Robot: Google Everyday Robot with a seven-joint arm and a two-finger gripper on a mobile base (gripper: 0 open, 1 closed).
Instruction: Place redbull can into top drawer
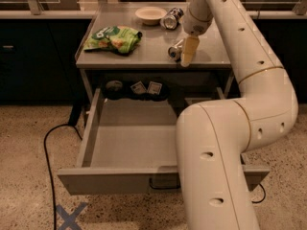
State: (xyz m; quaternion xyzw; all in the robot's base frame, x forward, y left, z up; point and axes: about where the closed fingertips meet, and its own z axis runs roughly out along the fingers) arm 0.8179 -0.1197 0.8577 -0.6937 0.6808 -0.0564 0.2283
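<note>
The redbull can point(174, 51), slim and silver, lies on its side on the grey table top point(144, 56), near the front edge right of the middle. My gripper point(188, 52) hangs down from the wrist right beside the can, at its right end, close to or touching it. The top drawer point(129, 145) is pulled wide open below the table and its inside is bare except for small items at the back. Its front panel point(115, 181) faces me. My arm's large lower link point(216, 166) hides some of the drawer's right part and the right tip of the handle.
A green snack bag point(113, 38) lies at the table's left. A white bowl point(150, 15) and a darker can point(171, 18) on its side are at the back. Small packets point(146, 88) sit at the back inside the drawer. A black cable point(48, 147) and a blue tape cross point(71, 215) are on the floor at left.
</note>
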